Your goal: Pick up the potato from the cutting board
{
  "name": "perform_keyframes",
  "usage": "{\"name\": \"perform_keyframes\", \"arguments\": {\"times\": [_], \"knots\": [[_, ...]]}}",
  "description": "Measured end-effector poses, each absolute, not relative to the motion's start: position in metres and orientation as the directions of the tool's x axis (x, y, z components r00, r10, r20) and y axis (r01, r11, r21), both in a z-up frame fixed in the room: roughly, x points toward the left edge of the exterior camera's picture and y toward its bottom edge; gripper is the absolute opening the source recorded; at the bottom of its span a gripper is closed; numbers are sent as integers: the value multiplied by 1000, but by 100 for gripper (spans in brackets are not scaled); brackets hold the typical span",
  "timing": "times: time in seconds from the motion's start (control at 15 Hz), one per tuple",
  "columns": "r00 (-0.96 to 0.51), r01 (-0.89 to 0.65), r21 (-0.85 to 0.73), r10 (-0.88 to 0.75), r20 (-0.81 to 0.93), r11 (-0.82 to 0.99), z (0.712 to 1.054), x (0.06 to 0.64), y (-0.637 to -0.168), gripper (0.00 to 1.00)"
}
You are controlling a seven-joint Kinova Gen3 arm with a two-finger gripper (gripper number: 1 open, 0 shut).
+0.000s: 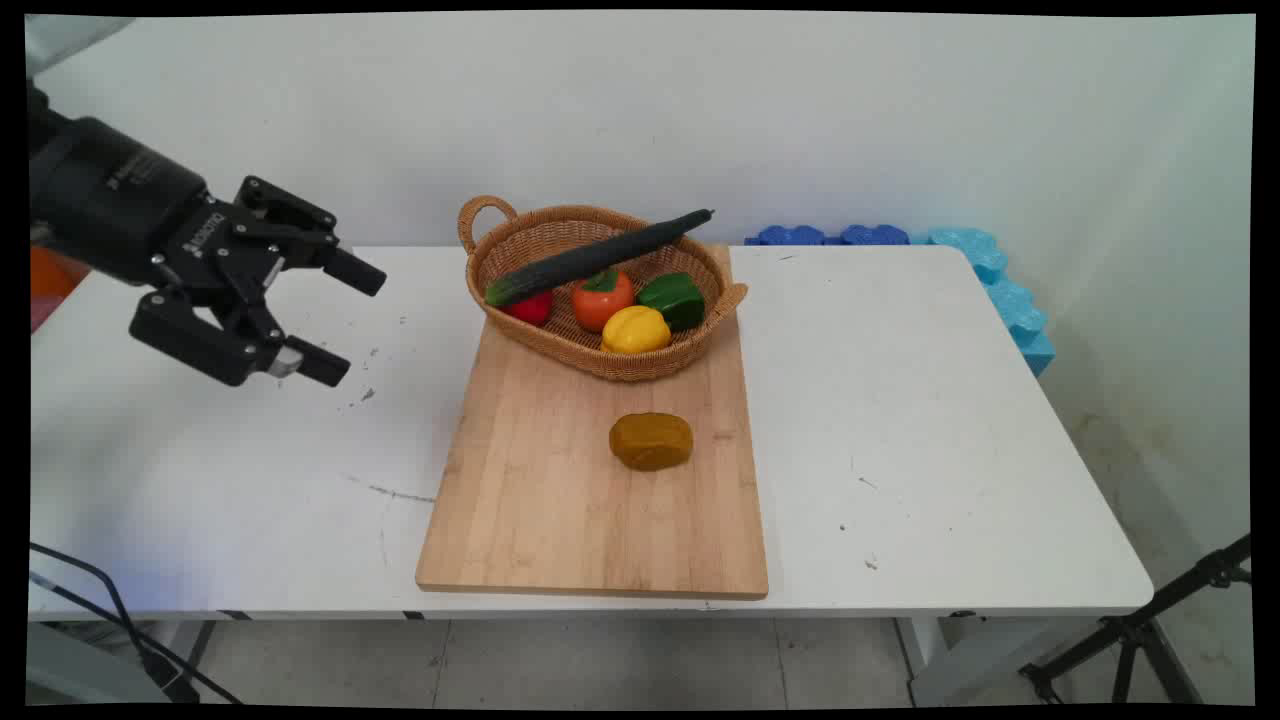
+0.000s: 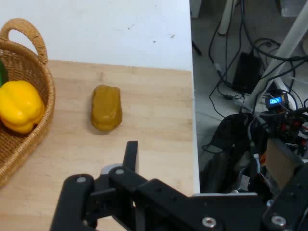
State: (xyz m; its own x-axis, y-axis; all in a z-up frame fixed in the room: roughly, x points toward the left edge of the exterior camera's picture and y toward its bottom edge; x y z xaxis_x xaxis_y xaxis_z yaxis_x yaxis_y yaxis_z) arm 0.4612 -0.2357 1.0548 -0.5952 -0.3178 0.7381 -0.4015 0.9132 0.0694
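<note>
Black two-finger gripper (image 1: 345,320) hangs spread and empty, well left of the pale wooden cutting board (image 1: 560,500), brown potato-shaped lump (image 1: 651,441) lying untouched mid-board.

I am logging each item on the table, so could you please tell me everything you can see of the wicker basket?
The basket is an oval of woven light-brown wicker with a loop handle at each end. It stands upright on the far end of the wooden board. Inside lie a yellow pepper, a green pepper, an orange-red tomato-like fruit and something red, half hidden. A long dark cucumber rests slanted across its rim. The gripper hangs well off to its left, not touching it.
</note>
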Motion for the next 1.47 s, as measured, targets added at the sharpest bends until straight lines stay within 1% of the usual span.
{"name": "perform_keyframes", "arguments": {"times": [0.4, 0.87, 1.07, 1.47], "knots": [[-591, -438, 58, -336, 734, 897, 1056, 450, -258, 100], [-599, -520, 25, -385, 702, 854, 1048, 405, -313, 100], [-614, -549, 8, -409, 675, 836, 1033, 382, -336, 100], [-664, -578, 0, -470, 582, 816, 976, 321, -377, 100]]}}
